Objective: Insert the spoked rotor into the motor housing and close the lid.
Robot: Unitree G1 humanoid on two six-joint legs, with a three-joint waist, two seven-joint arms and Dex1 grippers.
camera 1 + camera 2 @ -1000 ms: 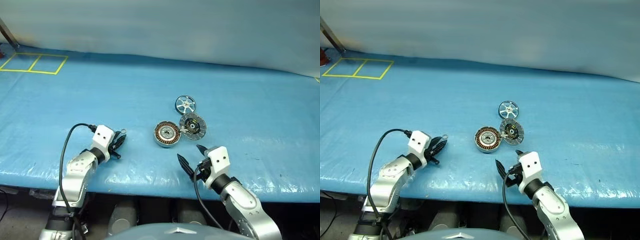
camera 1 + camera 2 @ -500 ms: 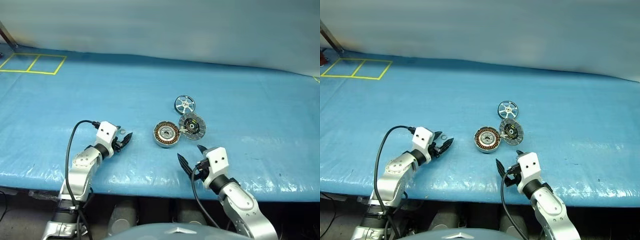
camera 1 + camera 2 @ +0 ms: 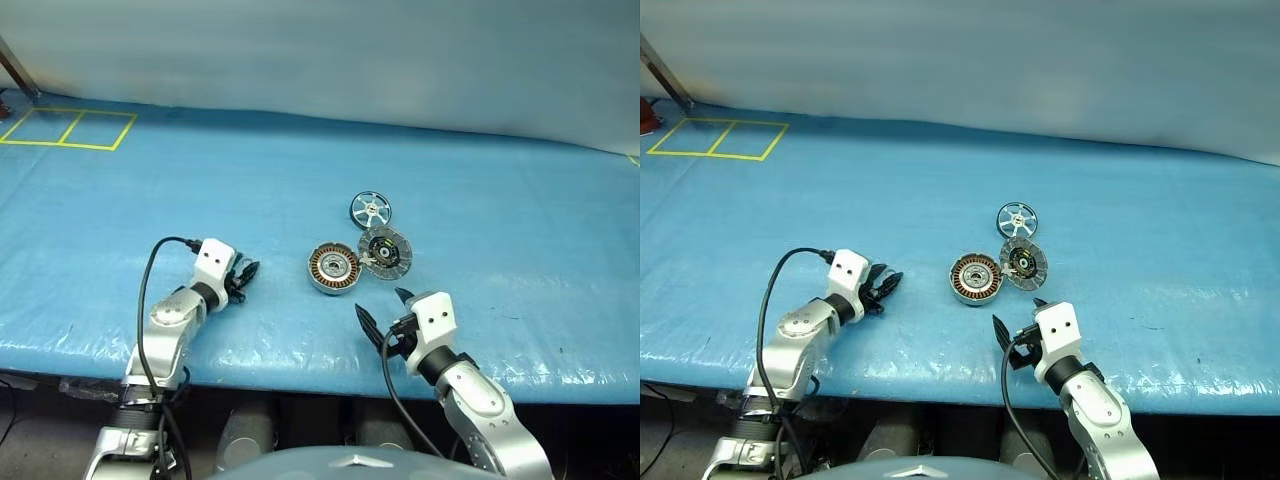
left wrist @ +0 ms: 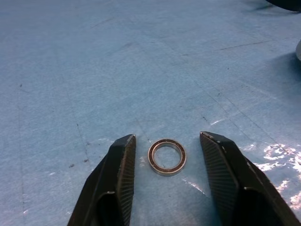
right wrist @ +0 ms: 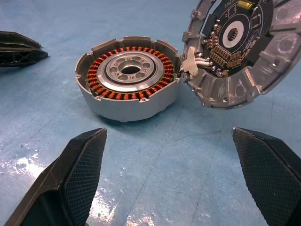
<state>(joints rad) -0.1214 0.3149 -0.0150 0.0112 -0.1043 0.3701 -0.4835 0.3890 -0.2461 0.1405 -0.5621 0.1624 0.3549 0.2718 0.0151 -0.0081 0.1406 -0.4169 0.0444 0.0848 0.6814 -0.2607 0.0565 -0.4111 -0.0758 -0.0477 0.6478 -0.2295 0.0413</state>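
Straddling small metal ring [image 4: 167, 157] on blue table cover [image 3: 300, 170], left gripper [image 4: 167, 176] jaws apart, ring not clamped. Right gripper [image 5: 169, 174] held wide open before housing [image 5: 128, 77]. Lid [image 5: 244, 52] swung open; rotor [image 3: 370, 210] lying just beyond lid, uninserted.

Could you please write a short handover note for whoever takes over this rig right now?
Left end effector: fingers apart, low over the blue table cover, straddling a small metal ring that lies flat between them, not gripped.
Right end effector: wide open, holding nothing, facing the motor housing.
Motor housing: on the cover, open, copper windings showing. Its lid is swung open beside it, still joined at the edge, inner face exposed.
Spoked rotor: on the cover just beyond the lid, untouched.
Done: nothing inserted yet.
Left: put the rotor into the housing, then close the lid.
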